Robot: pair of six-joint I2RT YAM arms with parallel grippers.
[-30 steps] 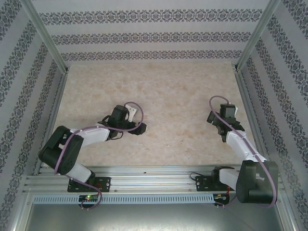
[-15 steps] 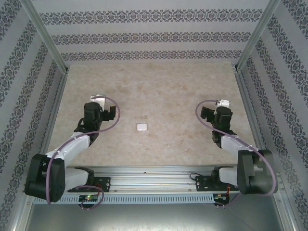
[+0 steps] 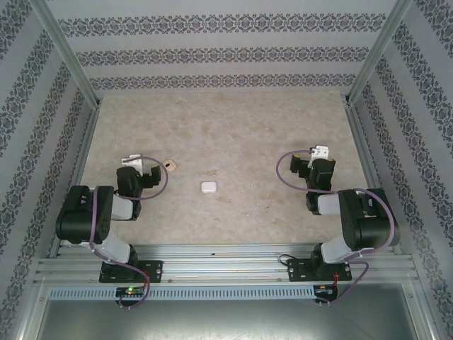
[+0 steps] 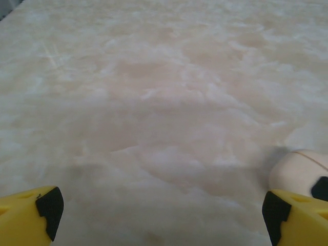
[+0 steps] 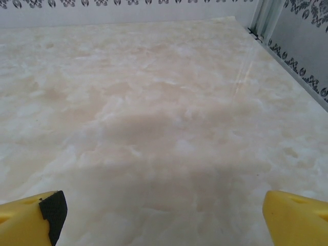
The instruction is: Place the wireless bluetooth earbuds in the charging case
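The left gripper (image 4: pixel 160 218) is hovering with jaws spread wide and empty, a tan rounded piece (image 4: pixel 294 171) lying just beside one finger. The right gripper (image 5: pixel 161 215) is gaping equally wide, gripping nothing. The charging case (image 3: pixel 208 187) is lying on the table (image 3: pixel 248 127) between both arms, touching neither.

Overhead camera looks down on the table (image 3: pixel 248 127); wrist cameras seemingly skim it low.
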